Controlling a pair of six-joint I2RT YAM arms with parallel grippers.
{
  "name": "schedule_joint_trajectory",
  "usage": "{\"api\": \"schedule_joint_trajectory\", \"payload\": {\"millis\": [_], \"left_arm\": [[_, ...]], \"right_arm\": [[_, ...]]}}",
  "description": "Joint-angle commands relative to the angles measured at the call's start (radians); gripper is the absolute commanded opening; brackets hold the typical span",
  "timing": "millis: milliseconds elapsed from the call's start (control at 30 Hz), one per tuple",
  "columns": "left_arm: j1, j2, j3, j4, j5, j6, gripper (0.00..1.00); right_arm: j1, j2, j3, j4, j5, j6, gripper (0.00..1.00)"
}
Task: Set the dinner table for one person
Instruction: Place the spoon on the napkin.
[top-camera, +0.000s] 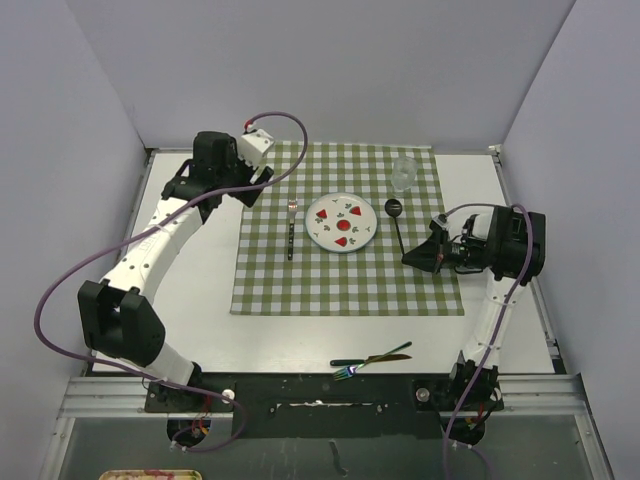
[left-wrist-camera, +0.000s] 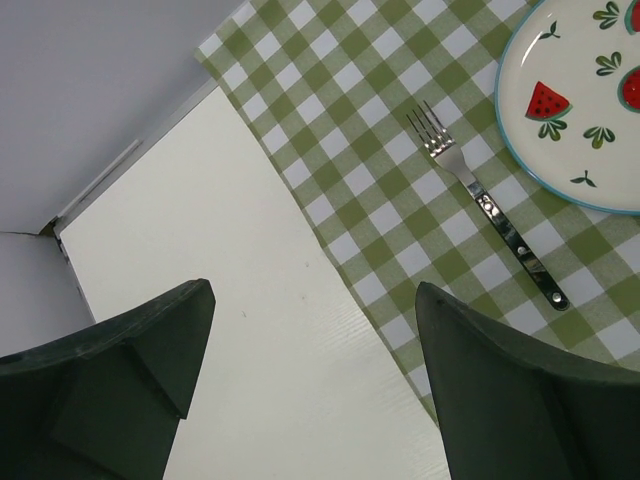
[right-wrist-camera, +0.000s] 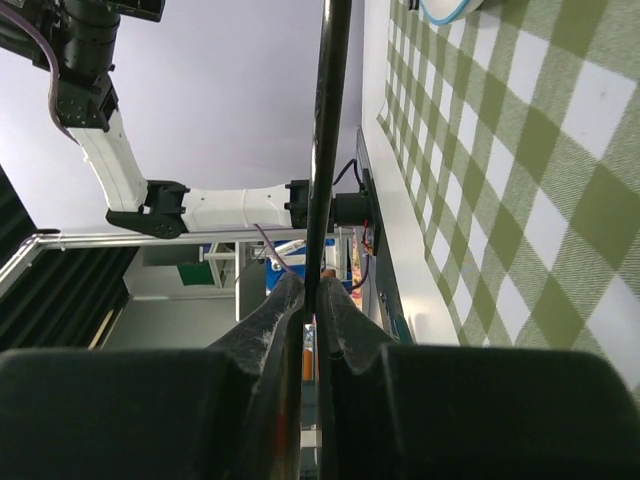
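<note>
Left arm (top-camera: 150, 245), right arm (top-camera: 490, 320) — white links, black joints, purple cables (top-camera: 42, 310); claw fingers (left-wrist-camera: 110, 370) dark wedges.

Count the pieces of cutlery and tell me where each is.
4: a fork on the cloth left of the plate; a black spoon right of it, handle in the right claw; apparently two utensils crossed at the dinner table's near edge, hard to separate.

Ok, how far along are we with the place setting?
Done: plate centred on the checked cloth, fork left of it, glass far right. In hand: right gripper shut on the black spoon beside the plate; left gripper open. To do: two utensils lie on the bare table.
</note>
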Motion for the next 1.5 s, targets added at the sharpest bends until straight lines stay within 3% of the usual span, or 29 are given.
{"api": "schedule_joint_trajectory", "payload": {"millis": [0, 633, 700, 800, 867, 1000, 1167, 1467], "left_arm": [[-0.002, 0.021, 0.058, 0.015, 0.026, -0.02, 0.81], [-0.017, 0.087, 0.088, 0.012, 0.057, -0.015, 0.81], [-0.019, 0.091, 0.088, 0.014, 0.06, -0.015, 0.81], [-0.019, 0.094, 0.084, 0.017, 0.066, -0.014, 0.81], [-0.019, 0.093, 0.079, 0.018, 0.07, -0.012, 0.81], [-0.017, 0.087, 0.062, 0.023, 0.079, -0.005, 0.81], [-0.009, 0.071, 0.034, 0.026, 0.085, 0.01, 0.81], [0.002, 0.066, 0.018, 0.029, 0.106, 0.014, 0.81]], "right_arm": [[0.005, 0.02, 0.043, -0.043, -0.069, -0.043, 0.0], [0.029, 0.086, 0.193, -0.033, -0.01, 0.011, 0.0], [0.029, 0.046, 0.185, 0.087, 0.037, 0.193, 0.0], [0.029, -0.172, -0.001, 0.762, 0.291, 0.799, 0.0], [0.029, -0.27, -0.09, 0.964, 0.287, 0.98, 0.0], [0.069, -0.215, 0.032, 0.773, 0.256, 0.89, 0.0], [0.058, -0.388, -0.102, 1.092, 0.296, 1.157, 0.0], [0.094, -0.481, -0.171, 1.174, 0.389, 1.261, 0.0]]}}
